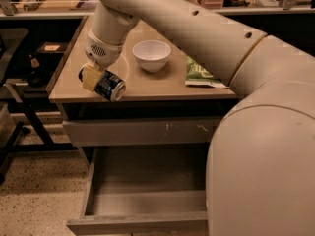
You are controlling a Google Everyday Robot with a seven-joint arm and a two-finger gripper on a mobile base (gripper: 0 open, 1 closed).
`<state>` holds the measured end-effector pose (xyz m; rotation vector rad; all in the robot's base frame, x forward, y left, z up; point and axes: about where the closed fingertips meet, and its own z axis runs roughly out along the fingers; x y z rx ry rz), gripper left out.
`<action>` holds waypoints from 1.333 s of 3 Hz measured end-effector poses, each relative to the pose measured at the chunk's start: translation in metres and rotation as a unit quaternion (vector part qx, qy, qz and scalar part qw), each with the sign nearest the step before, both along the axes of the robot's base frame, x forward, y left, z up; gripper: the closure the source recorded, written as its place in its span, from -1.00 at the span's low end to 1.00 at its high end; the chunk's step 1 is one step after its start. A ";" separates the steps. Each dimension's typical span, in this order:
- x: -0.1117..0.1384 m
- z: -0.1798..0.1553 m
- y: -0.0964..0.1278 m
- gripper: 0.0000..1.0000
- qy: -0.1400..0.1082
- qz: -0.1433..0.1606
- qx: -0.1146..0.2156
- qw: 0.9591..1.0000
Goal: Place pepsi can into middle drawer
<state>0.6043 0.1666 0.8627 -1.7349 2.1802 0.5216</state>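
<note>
The pepsi can (109, 86) is blue with a silver end, tilted on its side. My gripper (96, 79) is shut on it and holds it above the front left edge of the tabletop (162, 85). One yellowish finger (90, 77) lies across the can. The middle drawer (147, 187) stands pulled open below, with a grey bare floor and a plain front panel. The can is higher than the drawer and over its left part.
A white bowl (151, 54) and a green snack bag (202, 74) sit on the tabletop. A closed upper drawer front with white scratch marks (142, 131) is above the open one. My arm's large body (261, 146) covers the right side.
</note>
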 end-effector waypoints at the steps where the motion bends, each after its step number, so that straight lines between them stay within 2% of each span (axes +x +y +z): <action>1: 0.000 0.000 0.000 1.00 0.000 0.000 0.000 1.000; 2: -0.015 -0.001 -0.004 1.00 0.006 -0.003 -0.005 1.000; 4: -0.086 -0.029 -0.016 1.00 0.027 -0.039 0.004 0.999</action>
